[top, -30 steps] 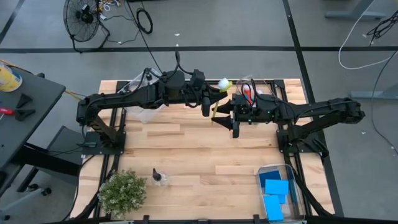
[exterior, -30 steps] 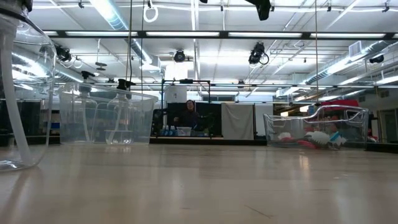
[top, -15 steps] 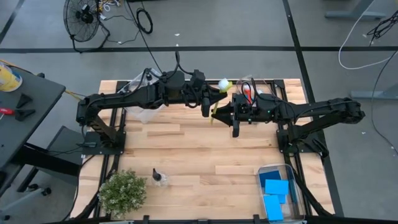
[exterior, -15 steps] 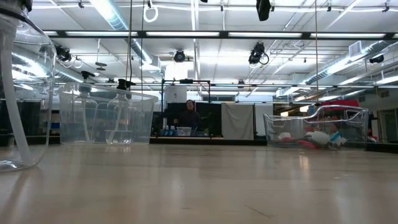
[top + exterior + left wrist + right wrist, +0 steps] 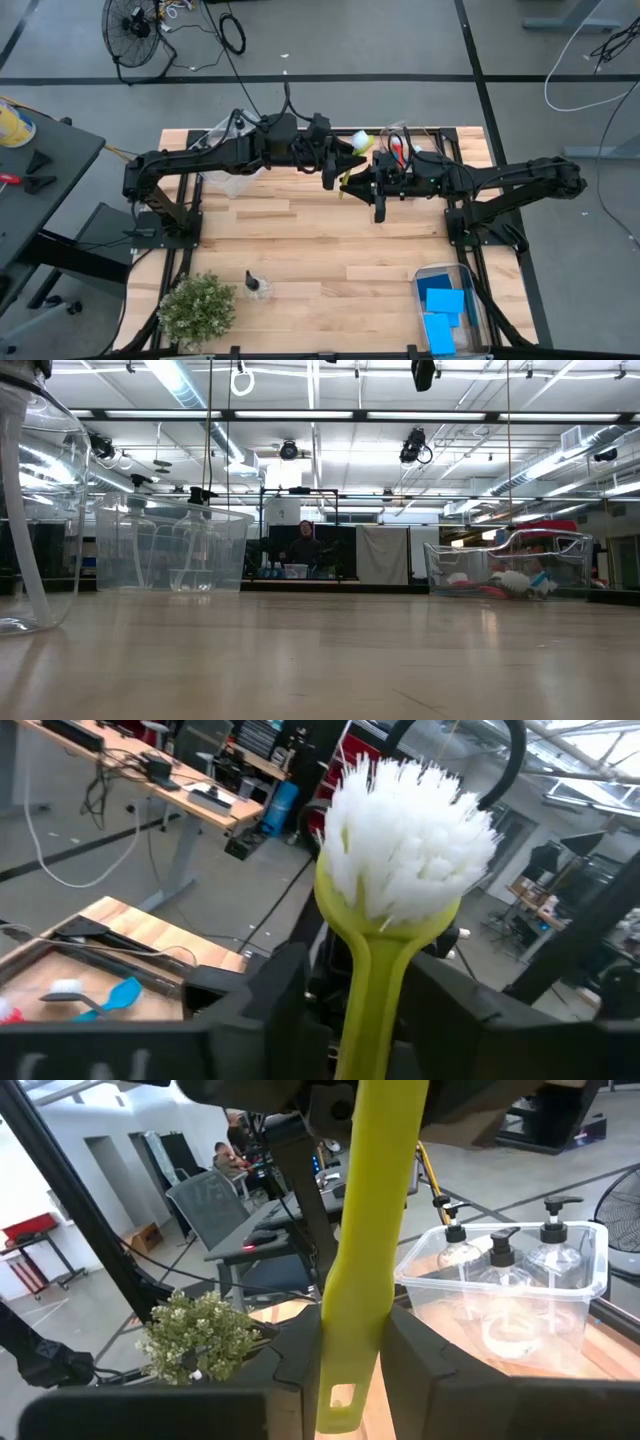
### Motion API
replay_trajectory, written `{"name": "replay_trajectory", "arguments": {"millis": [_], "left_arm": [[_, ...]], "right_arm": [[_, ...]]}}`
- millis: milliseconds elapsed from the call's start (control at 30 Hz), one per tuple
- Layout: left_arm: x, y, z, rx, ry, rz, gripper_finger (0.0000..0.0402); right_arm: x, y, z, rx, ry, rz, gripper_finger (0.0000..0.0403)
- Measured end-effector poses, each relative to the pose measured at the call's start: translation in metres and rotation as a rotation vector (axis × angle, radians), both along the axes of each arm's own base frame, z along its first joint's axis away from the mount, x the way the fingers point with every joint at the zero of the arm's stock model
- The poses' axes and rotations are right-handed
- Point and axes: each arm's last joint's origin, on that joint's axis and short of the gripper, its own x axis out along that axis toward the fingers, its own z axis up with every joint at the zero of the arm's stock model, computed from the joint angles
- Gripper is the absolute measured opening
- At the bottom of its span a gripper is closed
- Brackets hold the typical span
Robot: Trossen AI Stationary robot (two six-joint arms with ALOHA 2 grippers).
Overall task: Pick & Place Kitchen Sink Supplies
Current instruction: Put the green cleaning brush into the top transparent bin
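A yellow-green brush (image 5: 350,162) with white bristles (image 5: 405,830) stands roughly upright in the air over the table's far middle, head up. My right gripper (image 5: 350,1370) comes from the table's right and is shut on its lower handle. My left gripper (image 5: 360,995) comes from the left and is open. Its fingers (image 5: 285,1005) stand on either side of the neck just below the head, with a gap to it. In the high view the two grippers meet at the brush, left (image 5: 340,160) and right (image 5: 355,183). My right gripper pinches the brush's handle near its free end (image 5: 350,1335), just above the hanging hole, between its two fingers. The fingers come level from the table's right and lie across the handle. The brush is lifted clear of the table, roughly upright, bristles at the top.
A clear bin of bottles (image 5: 225,160) stands far left and a clear bin of brushes (image 5: 405,145) far right. A bin of blue sponges (image 5: 445,305) is near right. A lone bottle (image 5: 257,287) and a potted plant (image 5: 197,305) stand near left. Bare wood lies mid-table.
Both arms and the brush have kept their place. In the low view, the dark gripper part at the top edge has narrowed from a wide shape to a slim one.
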Motion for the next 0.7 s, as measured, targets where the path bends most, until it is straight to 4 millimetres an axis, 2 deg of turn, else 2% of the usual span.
{"name": "replay_trajectory", "arguments": {"millis": [233, 333, 467, 700], "left_arm": [[0.0, 0.0, 0.0, -0.019, 0.0, -0.005, 0.0253], [0.0, 0.0, 0.0, 0.004, 0.001, -0.005, 0.0283], [-0.004, 0.0, 0.004, 0.027, -0.004, -0.015, 0.0298], [-0.03, 0.001, 0.022, 0.065, 0.012, -0.002, 0.0299]], "right_arm": [[0.0, 0.0, 0.0, -0.011, 0.0, 0.016, 0.0079], [0.0, 0.001, 0.0, -0.01, -0.001, 0.02, 0.0079], [0.0, 0.001, 0.0, -0.01, -0.001, 0.023, 0.0079], [0.0, 0.001, 0.001, -0.01, -0.006, 0.023, 0.0079]]}}
